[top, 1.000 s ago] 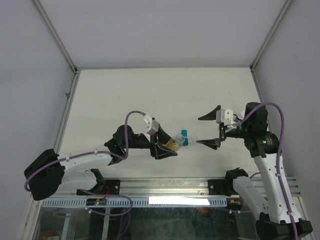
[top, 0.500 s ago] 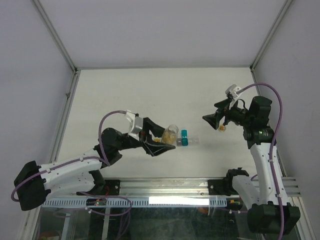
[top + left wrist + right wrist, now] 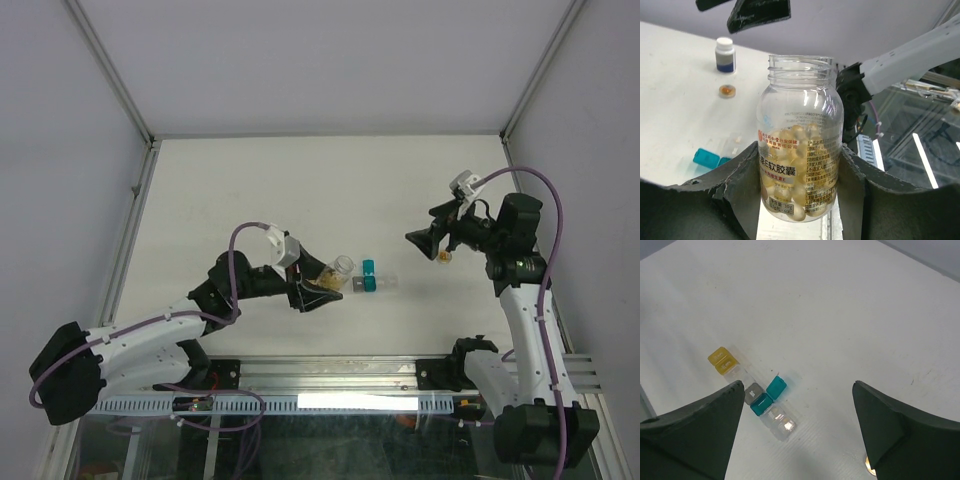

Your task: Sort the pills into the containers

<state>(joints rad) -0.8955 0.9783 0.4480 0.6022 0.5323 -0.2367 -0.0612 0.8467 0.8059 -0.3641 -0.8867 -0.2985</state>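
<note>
The tiny cube-shaped plastic pill boxes [image 3: 372,282], rowed parallel to the near edge, are flanked just leftward by the clear capsule bottle [image 3: 335,272] clenched in the left gripper [image 3: 318,292]; the spread right gripper [image 3: 797,390] is set farther off.

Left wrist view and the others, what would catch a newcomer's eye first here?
The uncapped clear bottle, part full of yellow capsules, gripped in the left hand, fills the left wrist view. Then the row of pill boxes on the table between the arms, a teal box open mid-row, a yellow box at one end. The right hand is wide open.
</note>
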